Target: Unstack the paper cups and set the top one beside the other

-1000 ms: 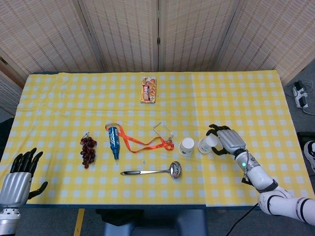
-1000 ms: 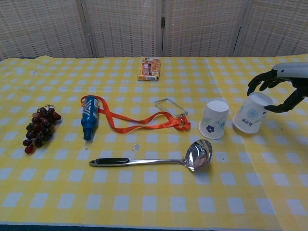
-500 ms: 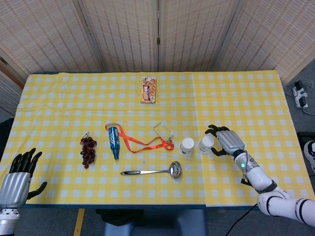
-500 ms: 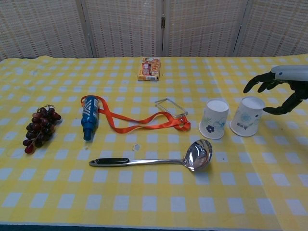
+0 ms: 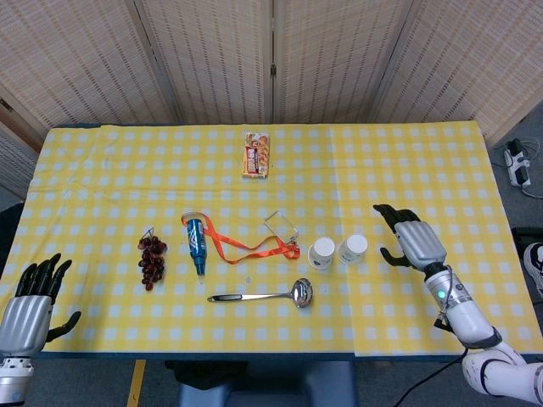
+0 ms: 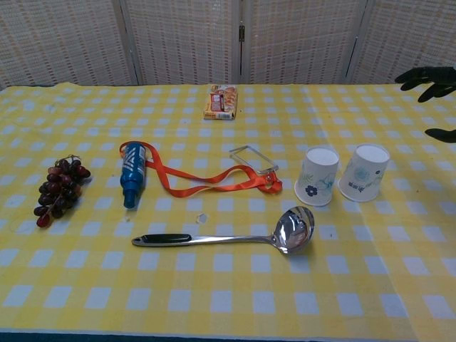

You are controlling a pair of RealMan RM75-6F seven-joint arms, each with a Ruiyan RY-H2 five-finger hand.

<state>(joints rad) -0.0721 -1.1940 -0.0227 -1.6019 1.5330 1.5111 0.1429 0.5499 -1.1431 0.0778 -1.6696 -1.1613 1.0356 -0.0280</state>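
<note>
At the lower left of the head view the grey and black left hand (image 5: 30,301) is idling off the table's near edge with its fingers apart and nothing in them, while at the right the grey and black right hand (image 5: 411,242) is pulling away, fingers spread and empty, from the cup it was cradling a second ago. That white paper cup with a pale blue print (image 6: 363,172) is now standing alone on the yellow checked table (image 6: 228,285), just beside the other white paper cup with a dark blue flower (image 6: 317,176) at centre right. With the two cups apart and side by side, the task looks essentially done.
</note>
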